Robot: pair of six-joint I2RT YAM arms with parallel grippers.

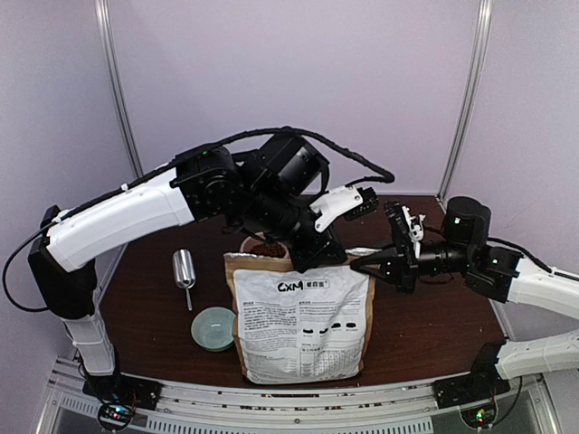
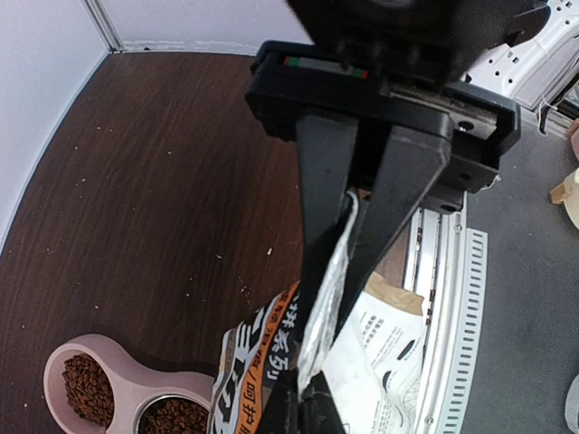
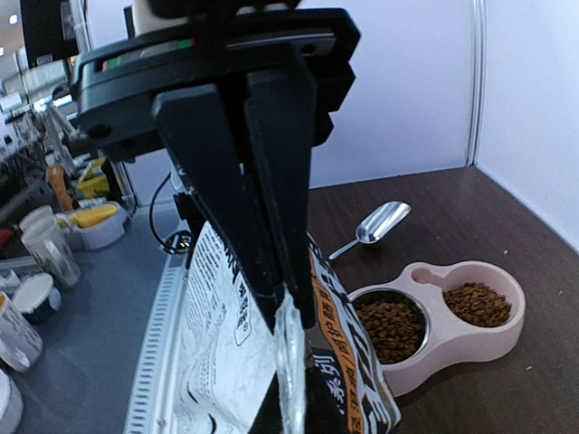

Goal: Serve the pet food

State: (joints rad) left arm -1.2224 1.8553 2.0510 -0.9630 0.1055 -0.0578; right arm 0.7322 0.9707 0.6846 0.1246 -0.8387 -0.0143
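The pet food [image 1: 267,246] fills both cups of a pink double bowl [image 3: 452,348] standing behind the upright "CXM" paper bag [image 1: 303,325]. In the right wrist view the kibble [image 3: 392,325] shows in both cups. The left wrist view has the kibble [image 2: 88,389] at the bottom left. My left gripper [image 1: 318,256] reaches across from the left and is shut on the bag's silvery top seal [image 2: 330,289]. My right gripper [image 1: 357,264] comes from the right and is shut on the same top edge [image 3: 291,344], close to the left one.
A metal scoop [image 1: 184,268] lies on the dark wooden table [image 1: 154,307] left of the bag. A small pale green bowl [image 1: 213,327] sits near the bag's front left corner. The table's metal rail [image 1: 298,398] runs along the near edge.
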